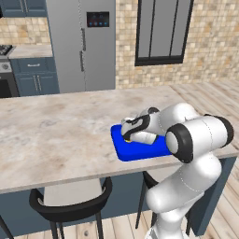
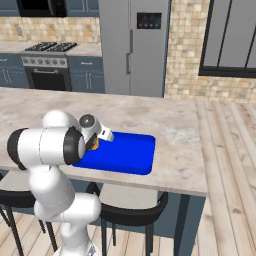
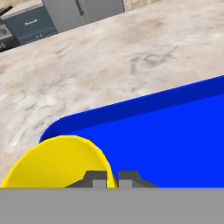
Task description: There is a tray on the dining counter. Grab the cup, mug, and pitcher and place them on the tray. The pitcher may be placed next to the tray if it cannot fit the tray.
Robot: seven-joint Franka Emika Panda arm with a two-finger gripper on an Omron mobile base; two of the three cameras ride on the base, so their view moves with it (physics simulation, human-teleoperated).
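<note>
**Cup in gripper, over the tray's corner**

Left base view: the blue tray (image 1: 140, 150) lay flat on the table (image 1: 56, 130), close to the near edge, long side along that edge. The arm reached over it from the lower right. The gripper (image 1: 127, 137) sat low over the tray's left end, with a sliver of the yellow cup (image 1: 126, 138) showing under the hand. Most of the cup was hidden by the wrist. Couldn't tell from here whether the cup touched the tray floor. The visible part of the tray floor was bare blue.

Right base view: same tray (image 2: 122, 155) on the table (image 2: 175, 135), arm coming in from the lower left. The hand covered the tray's left part. A small orange-yellow patch of the cup (image 2: 93, 145) peeked out beside the wrist. The rest of the tray floor, to the right of the hand, was bare. Fridge (image 2: 132, 45) and stove (image 2: 47, 62) stood along the back wall, well apart from the table.

Hand view: the gripper (image 3: 112, 180) was nearly fully closed, its two tips pinching the cup's (image 3: 59, 162) thin yellow wall between them. The cup's round yellow rim sat at the tray's (image 3: 175, 140) rounded corner, over the blue floor just inside the raised rim. Pale marbled table (image 3: 109, 57) beyond it.
</note>
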